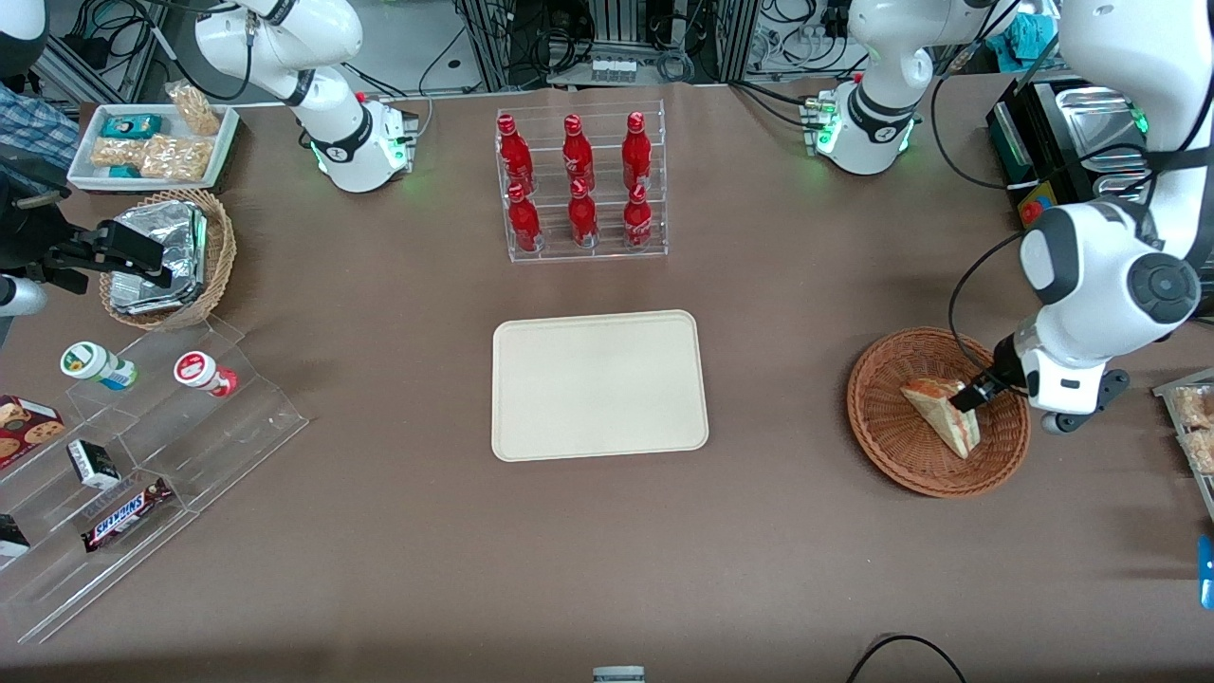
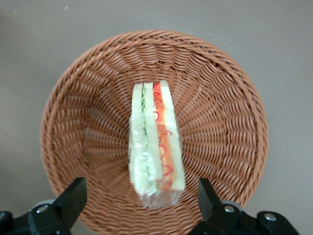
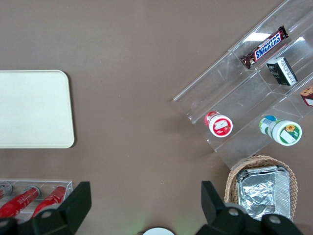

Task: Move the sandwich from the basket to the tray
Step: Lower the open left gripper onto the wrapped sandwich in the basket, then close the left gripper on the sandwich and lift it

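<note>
Open-fingered gripper [image 2: 139, 205] hovers over the sandwich [image 2: 154, 147], not yet grasped, in the basket [image 2: 234, 98]; tray [image 1: 599, 384] lies bare.

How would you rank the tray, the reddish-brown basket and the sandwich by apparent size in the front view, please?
1. tray, largest.
2. basket, wider than the tray's short side.
3. sandwich, smallest; it lies in the basket, with the left arm's hand open over it.
</note>
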